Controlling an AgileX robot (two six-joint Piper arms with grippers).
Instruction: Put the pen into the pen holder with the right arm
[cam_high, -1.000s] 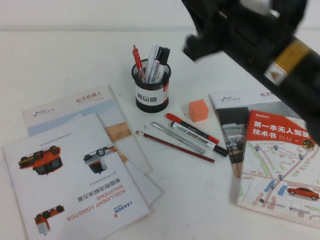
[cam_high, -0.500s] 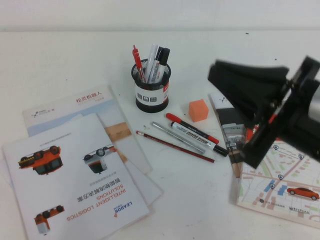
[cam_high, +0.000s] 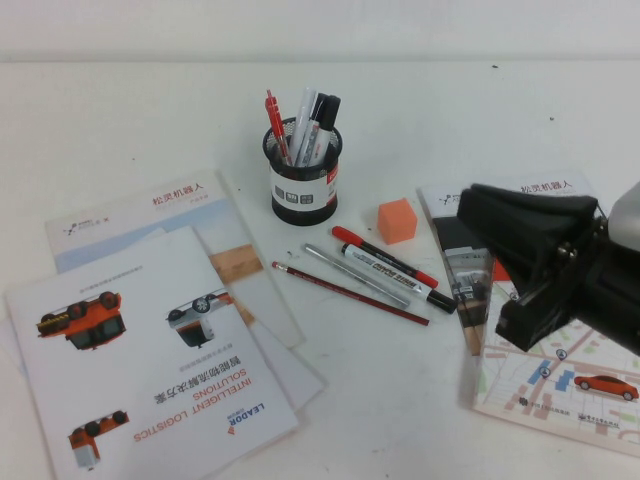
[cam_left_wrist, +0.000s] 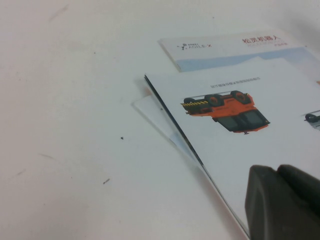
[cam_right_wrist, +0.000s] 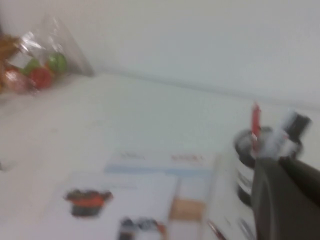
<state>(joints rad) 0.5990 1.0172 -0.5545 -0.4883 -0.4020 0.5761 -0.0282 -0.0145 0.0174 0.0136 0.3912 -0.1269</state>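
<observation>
The red pen (cam_high: 274, 122) stands upright in the black mesh pen holder (cam_high: 304, 190), beside white pens and a black marker. My right gripper (cam_high: 468, 203) hangs high over the books at the right, well clear of the holder, with its fingers together and nothing in them. The right wrist view is blurred but shows the holder (cam_right_wrist: 245, 170), the red pen (cam_right_wrist: 256, 122) and the right gripper (cam_right_wrist: 277, 167). My left gripper (cam_left_wrist: 277, 172) is shut and empty over a booklet corner (cam_left_wrist: 210, 165); it is out of the high view.
A black marker with red ends (cam_high: 385, 257), a silver pen (cam_high: 355, 275) and a dark-red pencil (cam_high: 348, 293) lie in front of the holder. An orange cube (cam_high: 397, 220) sits beside them. Booklets (cam_high: 150, 350) lie at the left, books (cam_high: 560, 370) at the right.
My right arm has swung from high at the back right down and forward to above the books at the right. The pens and holder have not moved.
</observation>
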